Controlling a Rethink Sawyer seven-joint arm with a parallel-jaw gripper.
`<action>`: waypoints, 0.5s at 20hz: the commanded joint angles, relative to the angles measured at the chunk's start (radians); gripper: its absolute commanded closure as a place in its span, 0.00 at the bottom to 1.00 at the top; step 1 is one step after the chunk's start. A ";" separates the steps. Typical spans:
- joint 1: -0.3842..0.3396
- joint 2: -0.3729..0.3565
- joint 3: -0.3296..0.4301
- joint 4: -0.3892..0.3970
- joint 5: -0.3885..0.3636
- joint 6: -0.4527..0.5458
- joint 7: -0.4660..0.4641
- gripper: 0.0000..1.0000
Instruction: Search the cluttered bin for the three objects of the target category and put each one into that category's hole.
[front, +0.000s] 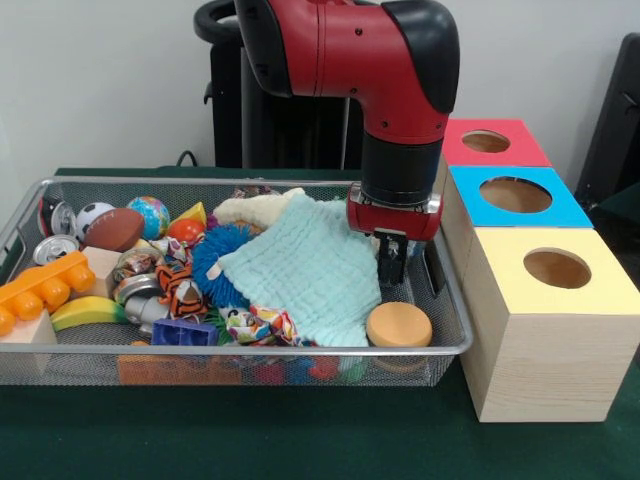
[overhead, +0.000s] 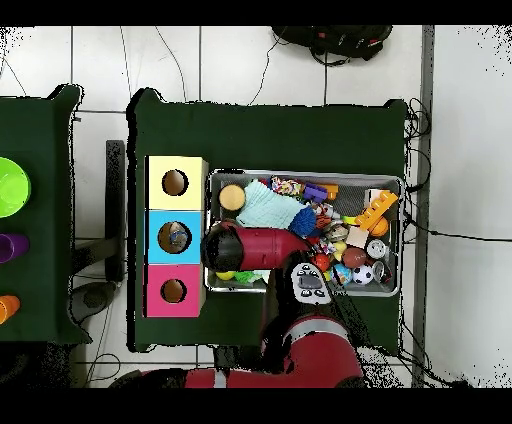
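While the red and black arm (front: 400, 90) reaches down into the wire bin (front: 440, 345), its end effector (front: 407, 262) hangs low at the bin's end nearest the boxes, beside the pale green cloth (front: 310, 275) and behind the round tan disc (front: 399, 324). Two dark fingers show with a narrow gap between them — nothing is visibly held.

Three wooden boxes stand in a row just beside the bin on the green worktop (front: 300, 430): one with a red top (front: 495, 142), one with a blue top (front: 515, 195), one with a yellow top (front: 555, 268), each with a single round hole. From overhead, something lies inside the blue box's hole; what it is cannot be told.

Inside the bin the clutter counts out roughly so: one brown football (front: 112, 229), one soccer ball (front: 92, 215), one globe-patterned ball (front: 150, 213), one spiky blue ball (front: 218, 255), one orange toy brick (front: 42, 288), one banana (front: 85, 312), one purple block (front: 185, 331) and two drink cans — one (front: 52, 249) near the football, another (front: 135, 288) by the tiger-striped toy (front: 180, 285).
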 joint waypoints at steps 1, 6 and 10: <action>-0.018 -0.002 0.024 0.060 -0.024 -0.021 0.092 1.00; -0.016 -0.002 0.023 0.057 -0.027 -0.015 0.085 1.00; -0.020 0.003 0.029 0.065 -0.035 -0.034 0.084 1.00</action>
